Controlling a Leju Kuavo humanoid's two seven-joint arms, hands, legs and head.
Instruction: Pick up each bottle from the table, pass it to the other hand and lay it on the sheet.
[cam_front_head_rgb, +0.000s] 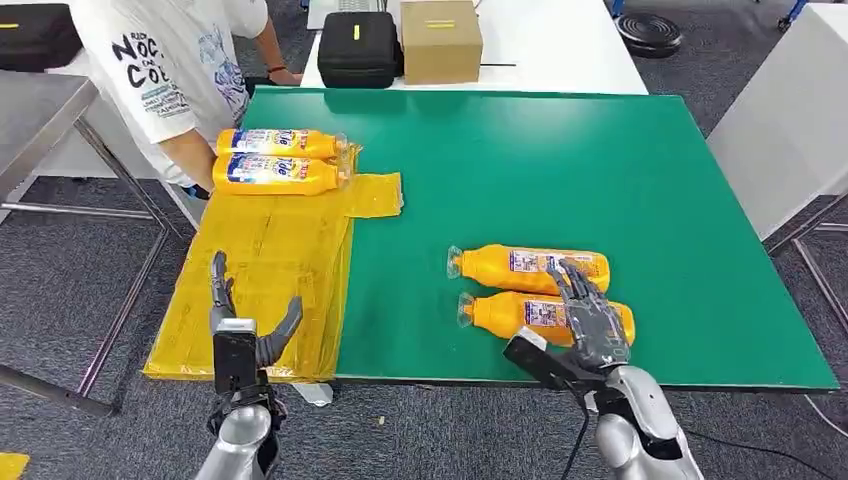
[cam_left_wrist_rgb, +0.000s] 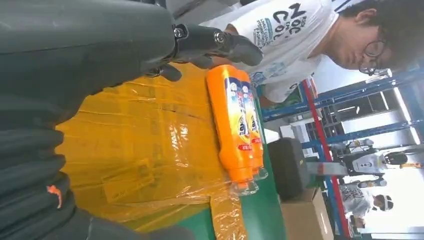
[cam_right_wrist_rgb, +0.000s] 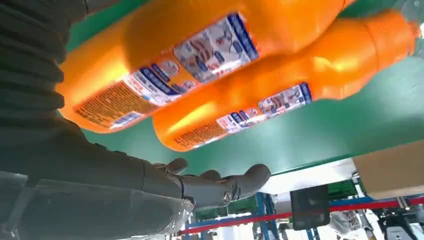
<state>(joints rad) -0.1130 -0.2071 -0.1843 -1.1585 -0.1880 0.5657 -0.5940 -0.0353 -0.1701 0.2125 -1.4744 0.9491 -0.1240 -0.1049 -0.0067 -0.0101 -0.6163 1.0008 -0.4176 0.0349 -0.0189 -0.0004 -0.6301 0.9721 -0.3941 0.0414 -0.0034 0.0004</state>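
Two orange bottles lie side by side on the green table: the nearer bottle (cam_front_head_rgb: 520, 314) (cam_right_wrist_rgb: 165, 60) and the farther bottle (cam_front_head_rgb: 525, 267) (cam_right_wrist_rgb: 280, 95). My right hand (cam_front_head_rgb: 588, 312) hovers over their base ends with fingers spread, holding nothing; its fingers (cam_right_wrist_rgb: 220, 184) show apart from the bottles. Two more orange bottles (cam_front_head_rgb: 275, 160) (cam_left_wrist_rgb: 237, 125) lie together at the far end of the yellow sheet (cam_front_head_rgb: 270, 270) (cam_left_wrist_rgb: 135, 150). My left hand (cam_front_head_rgb: 240, 325) stands open above the sheet's near edge, its fingers (cam_left_wrist_rgb: 220, 42) spread.
A person in a white printed shirt (cam_front_head_rgb: 170, 60) (cam_left_wrist_rgb: 290, 35) stands at the table's far left corner beside the sheet's bottles. A black case (cam_front_head_rgb: 358, 48) and a cardboard box (cam_front_head_rgb: 440, 40) sit on a white table behind. A metal table (cam_front_head_rgb: 40, 110) stands left.
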